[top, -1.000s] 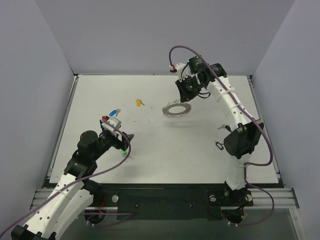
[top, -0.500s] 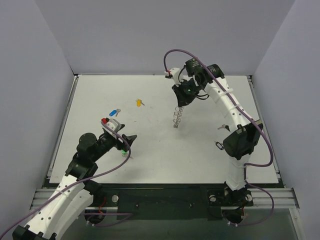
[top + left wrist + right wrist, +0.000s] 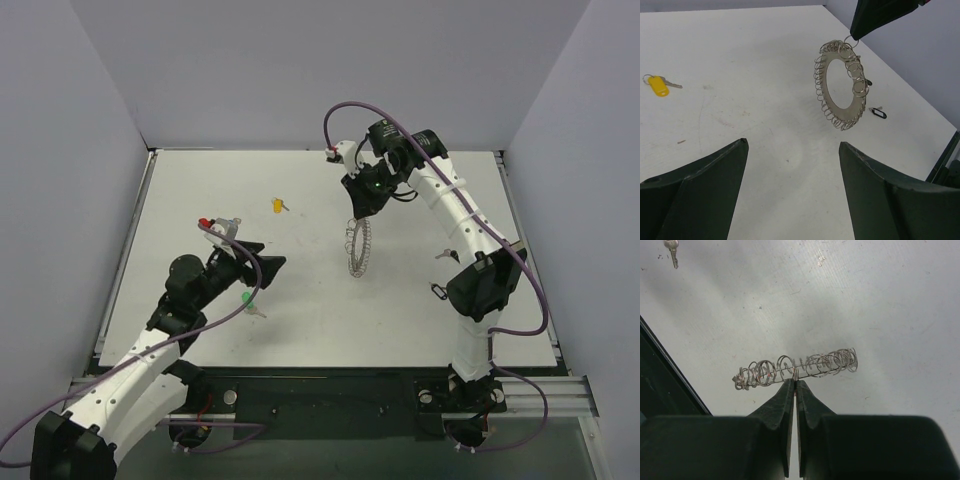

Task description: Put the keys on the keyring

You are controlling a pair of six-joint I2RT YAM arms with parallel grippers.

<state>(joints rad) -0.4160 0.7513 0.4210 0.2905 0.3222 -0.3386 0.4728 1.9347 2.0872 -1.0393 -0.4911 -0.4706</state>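
My right gripper (image 3: pixel 358 210) is shut on the top edge of the keyring (image 3: pixel 366 243), a silver coil-edged ring that hangs upright above the table's middle. The right wrist view shows the keyring (image 3: pixel 797 367) edge-on at my shut right gripper (image 3: pixel 796 382). My left gripper (image 3: pixel 268 256) is open and empty and faces the keyring (image 3: pixel 821 90) from the left; in its own view the left gripper (image 3: pixel 792 145) has nothing between its tips. A green key (image 3: pixel 247 298) lies below the left gripper. A yellow key (image 3: pixel 278 205) lies at the back left and also shows in the left wrist view (image 3: pixel 658 85). The blue key is hidden.
A small black tag (image 3: pixel 438 291) lies on the white table near the right arm and shows in the left wrist view (image 3: pixel 878 113). A silver key blade (image 3: pixel 672 250) shows at the top left of the right wrist view. Grey walls enclose the table.
The right gripper turned the keyring. The left gripper rose and swung right toward the ring, off the green key, which stays on the table.
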